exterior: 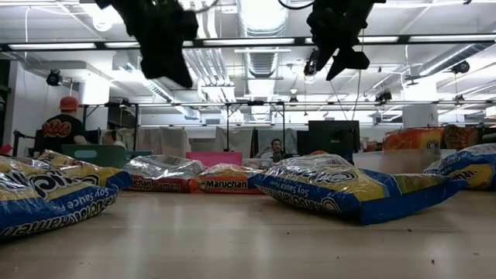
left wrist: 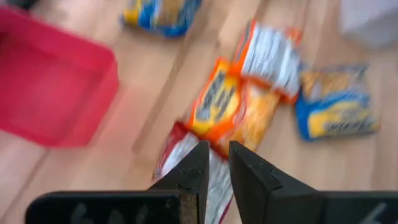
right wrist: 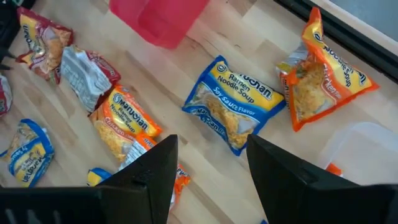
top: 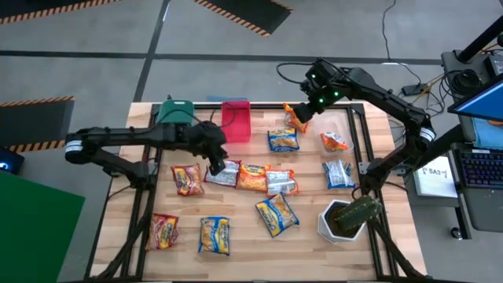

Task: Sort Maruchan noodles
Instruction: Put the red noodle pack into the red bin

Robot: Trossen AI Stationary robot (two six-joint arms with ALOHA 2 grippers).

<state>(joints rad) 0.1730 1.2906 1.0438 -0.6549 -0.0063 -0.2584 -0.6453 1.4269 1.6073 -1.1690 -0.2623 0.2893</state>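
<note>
**Noodle packets spread over the bench, both hands above them**

The Maruchan noodles lie scattered flat across the wooden bench, most in a loose cluster at its middle, with an orange packet at the far edge near the pink bin. The left hand hangs well above a silver-and-red packet, its fingers nearly together with only a slit between them, holding nothing. The right hand hovers by the orange packet, fingers partly open and empty; a blue-and-yellow packet lies below it. A teal bin stands beside the pink one.
</note>
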